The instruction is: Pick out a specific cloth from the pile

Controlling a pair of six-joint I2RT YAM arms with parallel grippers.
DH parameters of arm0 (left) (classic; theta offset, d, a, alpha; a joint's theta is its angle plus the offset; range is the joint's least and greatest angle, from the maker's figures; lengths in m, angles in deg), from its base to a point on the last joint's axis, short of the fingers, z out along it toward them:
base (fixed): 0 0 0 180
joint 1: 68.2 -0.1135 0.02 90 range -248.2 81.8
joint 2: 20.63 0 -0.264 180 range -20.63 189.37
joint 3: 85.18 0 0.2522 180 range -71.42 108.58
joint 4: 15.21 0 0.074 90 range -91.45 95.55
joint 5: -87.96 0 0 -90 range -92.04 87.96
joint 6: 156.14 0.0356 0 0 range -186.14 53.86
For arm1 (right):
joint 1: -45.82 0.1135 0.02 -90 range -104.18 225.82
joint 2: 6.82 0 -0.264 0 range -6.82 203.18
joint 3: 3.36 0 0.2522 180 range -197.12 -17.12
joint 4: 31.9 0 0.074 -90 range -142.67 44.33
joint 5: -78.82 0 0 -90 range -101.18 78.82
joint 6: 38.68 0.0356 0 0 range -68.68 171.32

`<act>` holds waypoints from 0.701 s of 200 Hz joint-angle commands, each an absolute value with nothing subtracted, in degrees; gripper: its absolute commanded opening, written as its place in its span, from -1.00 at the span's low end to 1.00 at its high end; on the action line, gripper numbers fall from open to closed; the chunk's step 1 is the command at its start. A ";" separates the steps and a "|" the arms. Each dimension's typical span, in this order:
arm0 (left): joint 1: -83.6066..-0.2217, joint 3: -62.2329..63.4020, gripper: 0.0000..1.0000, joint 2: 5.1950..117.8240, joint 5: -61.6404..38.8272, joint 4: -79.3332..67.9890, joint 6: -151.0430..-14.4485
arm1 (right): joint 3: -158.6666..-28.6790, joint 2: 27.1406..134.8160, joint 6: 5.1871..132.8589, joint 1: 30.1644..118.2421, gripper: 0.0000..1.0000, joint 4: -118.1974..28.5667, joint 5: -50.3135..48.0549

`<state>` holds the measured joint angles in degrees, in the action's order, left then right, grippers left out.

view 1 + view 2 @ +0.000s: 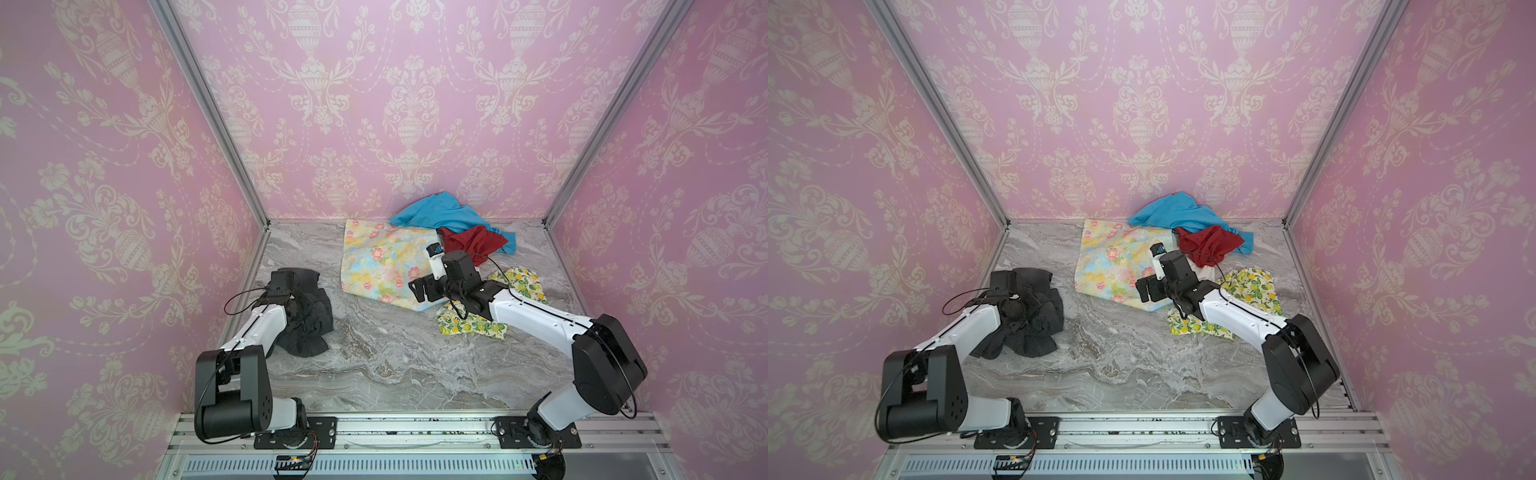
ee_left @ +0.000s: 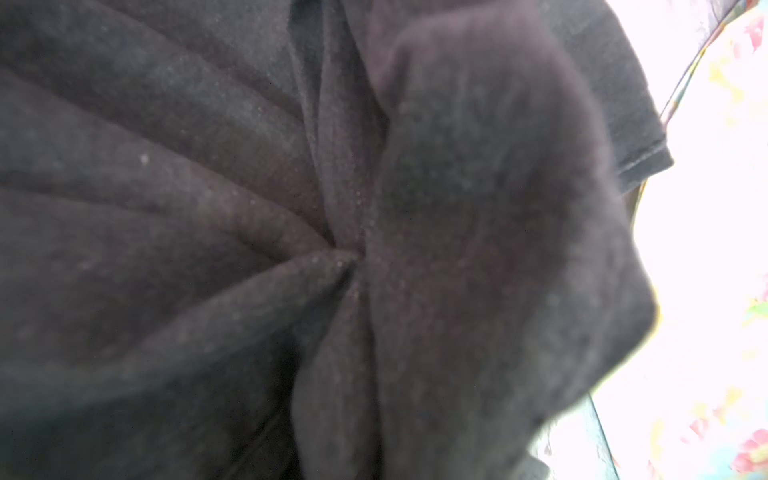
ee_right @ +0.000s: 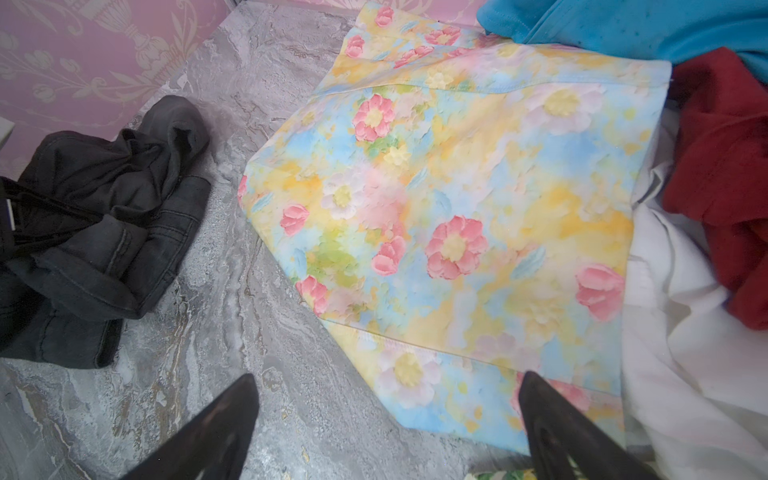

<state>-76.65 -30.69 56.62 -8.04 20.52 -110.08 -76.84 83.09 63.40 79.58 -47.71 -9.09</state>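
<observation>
Charcoal cloth (image 1: pixel 309 328) is bunched on the counter (image 1: pixel 395 365) at the left, well apart from the pile (image 1: pixel 453 232), so separation is judged done. Its folds are drawn to one pinch point, clamped by the left fingers, which are pressed together and hidden in the fabric. Right fingers (image 3: pixel 216 428) are held spread and empty at the edge of the floral sheet (image 3: pixel 436 199).
</observation>
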 commanded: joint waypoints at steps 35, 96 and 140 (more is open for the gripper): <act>-80.36 -40.58 -1.00 46.83 -7.54 40.33 -117.29 | -74.06 80.38 64.98 79.26 0.97 -46.74 -9.09; -84.72 -39.59 -0.91 46.21 -7.53 40.38 -115.77 | -73.99 80.52 64.90 79.31 0.97 -46.68 -8.80; -84.99 -35.86 -0.07 46.60 -8.15 40.21 -113.89 | -74.54 80.87 64.77 79.20 0.97 -47.38 -9.12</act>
